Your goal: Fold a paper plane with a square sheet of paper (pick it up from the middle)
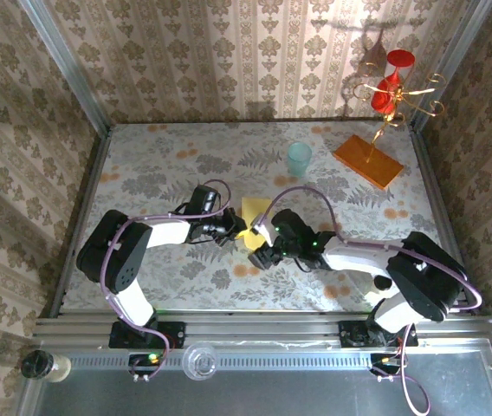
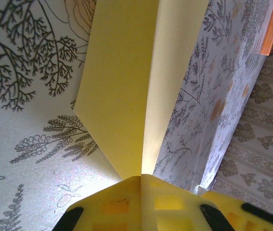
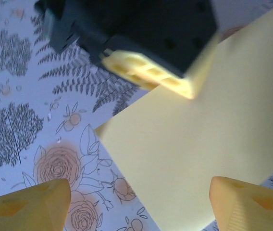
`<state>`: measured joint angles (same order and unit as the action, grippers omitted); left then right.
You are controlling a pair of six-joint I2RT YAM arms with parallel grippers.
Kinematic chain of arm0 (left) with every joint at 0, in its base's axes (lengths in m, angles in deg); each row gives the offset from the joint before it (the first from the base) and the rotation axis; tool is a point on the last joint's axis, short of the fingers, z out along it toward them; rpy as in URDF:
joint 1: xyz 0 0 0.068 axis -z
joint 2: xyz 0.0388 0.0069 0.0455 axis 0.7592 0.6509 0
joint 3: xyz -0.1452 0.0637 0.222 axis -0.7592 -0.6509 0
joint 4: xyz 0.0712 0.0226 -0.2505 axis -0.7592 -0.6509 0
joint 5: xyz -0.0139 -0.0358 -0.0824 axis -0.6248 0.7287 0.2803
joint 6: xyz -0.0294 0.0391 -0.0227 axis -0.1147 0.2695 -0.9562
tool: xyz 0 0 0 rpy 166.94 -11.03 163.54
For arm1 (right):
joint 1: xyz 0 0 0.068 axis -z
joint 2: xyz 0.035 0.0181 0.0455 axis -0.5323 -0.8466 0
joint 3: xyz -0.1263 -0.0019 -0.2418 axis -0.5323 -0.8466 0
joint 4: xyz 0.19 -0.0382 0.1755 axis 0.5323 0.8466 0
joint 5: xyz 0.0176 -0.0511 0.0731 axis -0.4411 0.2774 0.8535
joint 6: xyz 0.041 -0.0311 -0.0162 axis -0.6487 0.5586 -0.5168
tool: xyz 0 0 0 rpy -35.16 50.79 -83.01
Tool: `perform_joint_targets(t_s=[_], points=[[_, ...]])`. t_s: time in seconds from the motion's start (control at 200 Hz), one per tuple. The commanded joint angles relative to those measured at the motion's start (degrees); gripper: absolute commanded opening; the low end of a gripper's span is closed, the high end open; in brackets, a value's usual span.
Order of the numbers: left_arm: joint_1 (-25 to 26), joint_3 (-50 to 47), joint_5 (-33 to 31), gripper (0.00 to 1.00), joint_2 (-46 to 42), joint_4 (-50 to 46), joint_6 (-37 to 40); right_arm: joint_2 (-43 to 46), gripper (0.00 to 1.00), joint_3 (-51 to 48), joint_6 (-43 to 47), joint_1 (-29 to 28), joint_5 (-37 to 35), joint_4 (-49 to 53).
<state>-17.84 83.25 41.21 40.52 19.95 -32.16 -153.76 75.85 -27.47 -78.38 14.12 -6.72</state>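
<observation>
Left jaws: the left gripper (image 2: 141, 180) has its jaws pressed together on the yellow paper sheet (image 2: 119, 86), pinching it where the crease reaches the edge.
Right jaws: the right gripper (image 3: 136, 195) holds its jaws spread wide. One yellow finger (image 3: 26, 207) is over the bare desk and the other is above the sheet's far side. Whether either touches the paper cannot be told.
Sheet: it is folded, with two faces meeting along a crease that runs away from the left jaws. From above it lies at mid-desk, between the two grippers.
Desk: covered in a pale floral print (image 1: 168, 165).
Cup: a pale teal cup (image 1: 299, 159) stands upright behind the sheet, apart from it.
Slab: an orange rectangular slab (image 1: 367, 161) lies at the far right and carries a gold stand (image 1: 395, 91) with red pieces.
</observation>
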Motion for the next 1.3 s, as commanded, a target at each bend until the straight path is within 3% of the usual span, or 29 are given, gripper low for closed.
perform_joint_targets(t_s=[0.0,0.58,0.75,0.985,1.29], points=[[0.44,-0.6,-0.19,0.02,0.53,0.82,-0.67,-2.86,0.77,1.92,5.71,-1.6,-4.06,-2.46],[0.62,-0.28,0.33,0.02,0.95,1.15,-0.68,-5.98,0.67,-0.26,8.65,-2.34,-7.73,-9.3],[0.66,-0.39,0.29,0.02,0.86,0.9,-0.5,-6.88,0.61,-0.21,8.61,-2.31,-8.84,-9.75],[0.62,-0.48,0.33,0.02,0.97,0.65,-0.22,-5.25,0.43,-1.97,8.16,-2.35,-11.2,-11.17],[0.71,-0.48,0.33,0.02,0.96,0.48,-0.05,-3.73,0.41,-3.29,6.24,-2.24,-10.01,-12.91]])
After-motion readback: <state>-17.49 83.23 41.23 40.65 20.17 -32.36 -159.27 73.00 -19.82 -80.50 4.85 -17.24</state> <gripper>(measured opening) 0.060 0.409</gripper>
